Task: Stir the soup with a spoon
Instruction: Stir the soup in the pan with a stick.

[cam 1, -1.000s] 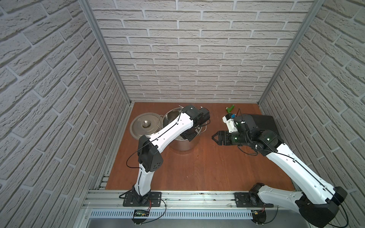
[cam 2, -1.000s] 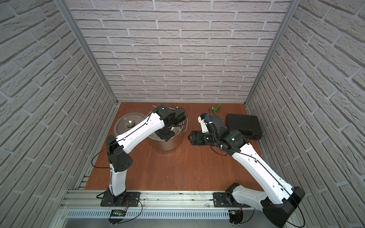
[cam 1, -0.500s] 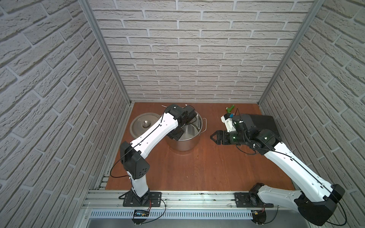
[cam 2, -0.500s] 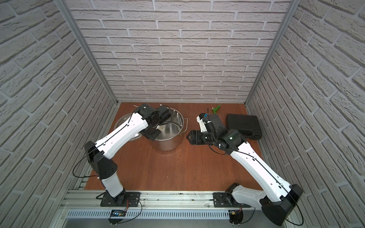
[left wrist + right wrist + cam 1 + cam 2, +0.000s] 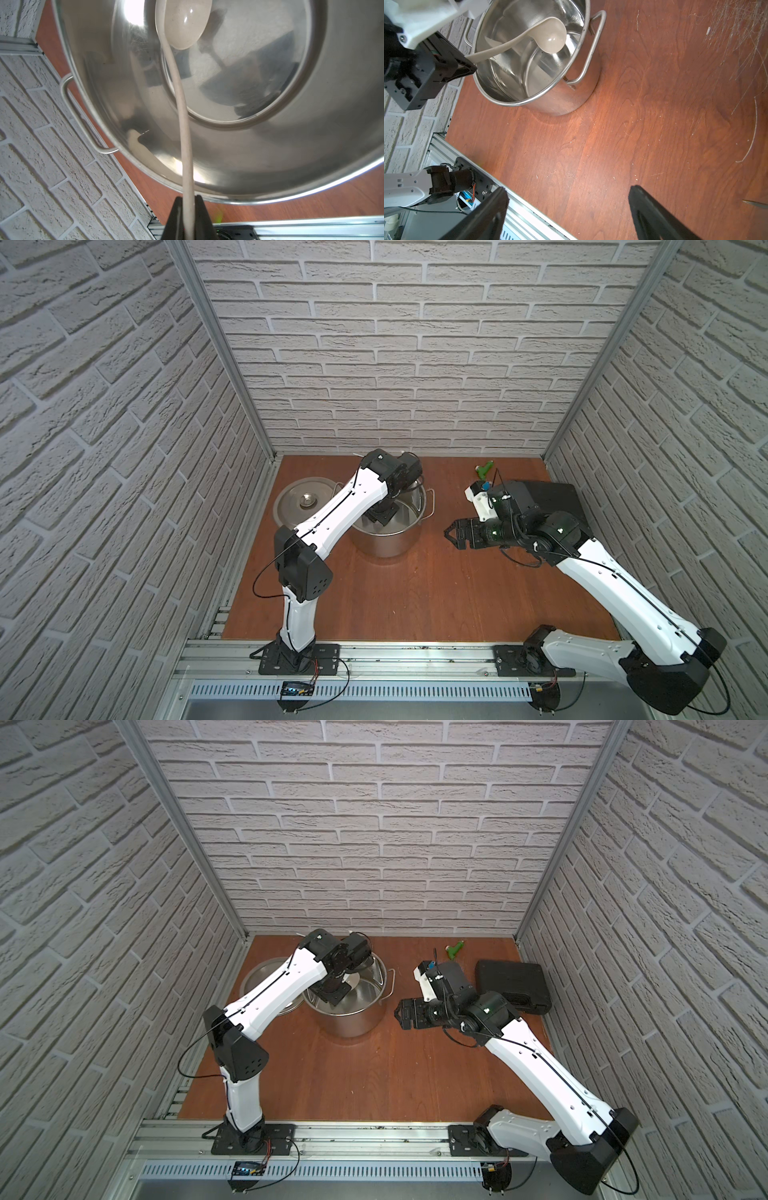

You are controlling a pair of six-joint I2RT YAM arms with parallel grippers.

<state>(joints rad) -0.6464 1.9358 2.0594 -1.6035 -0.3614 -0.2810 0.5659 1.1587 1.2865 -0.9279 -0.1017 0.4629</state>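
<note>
The spoon point(image 5: 552, 37) is in the pot point(image 5: 386, 541). We see its cream bowl down inside, over toward the far side, and its long thin handle curving up and out. We cannot tell whether the bowl touches the shiny steel bottom. The left fingers point(image 5: 174, 218) are pinched tight on the handle's upper end, one on either side of it. The pot stands on the bench point(image 5: 415, 593), left of centre and toward the far wall, and the lid point(image 5: 305, 506) lies flat just to its left. Over on the right, the right fingers point(image 5: 488, 214) are spread wide with nothing between them. They hang above the bench, pointing left at the pot's right loop handle and apart from it. Behind that arm, a black case point(image 5: 513, 986) lies at the far right.
</note>
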